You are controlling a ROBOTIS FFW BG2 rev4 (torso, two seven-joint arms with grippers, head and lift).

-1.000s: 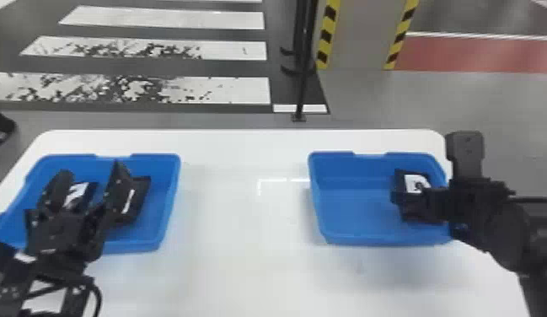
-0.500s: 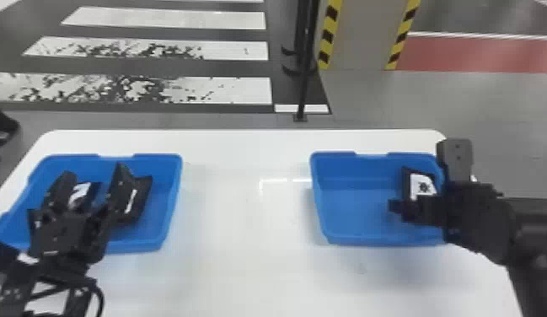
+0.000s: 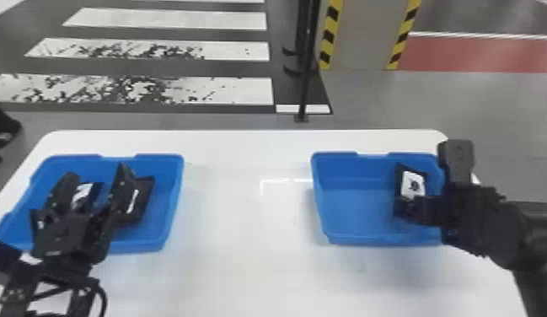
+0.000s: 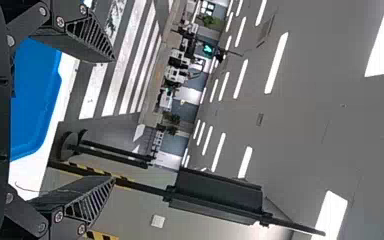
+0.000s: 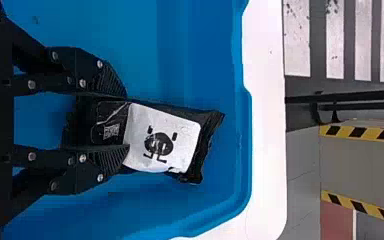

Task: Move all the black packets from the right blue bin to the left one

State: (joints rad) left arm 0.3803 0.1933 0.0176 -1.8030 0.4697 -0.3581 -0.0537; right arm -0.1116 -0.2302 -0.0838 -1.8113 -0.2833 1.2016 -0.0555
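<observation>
In the head view my right gripper [image 3: 405, 208] reaches down inside the right blue bin [image 3: 356, 240], on a black packet [image 3: 412, 184] with a white label. The right wrist view has this packet [image 5: 162, 137] between the two fingers of my right gripper [image 5: 128, 121], which is closing on it; its labelled end sticks out past the fingertips. My left gripper [image 3: 95, 175] is held over the left blue bin [image 3: 173, 210], fingers spread. Behind its fingers lie black packets [image 3: 143, 196] with white labels, partly hidden. The left wrist view shows my left gripper [image 4: 114, 119] open and empty.
A white table [image 3: 242, 210] carries both bins, with a wide bare stretch between them. Beyond its far edge stand a dark pole [image 3: 308, 76] and a pillar [image 3: 360, 38] with yellow-black striped edges.
My right gripper has moved a little left and toward the near side, and its packet has shifted and tilted in the right bin. The left arm looks unmoved.
</observation>
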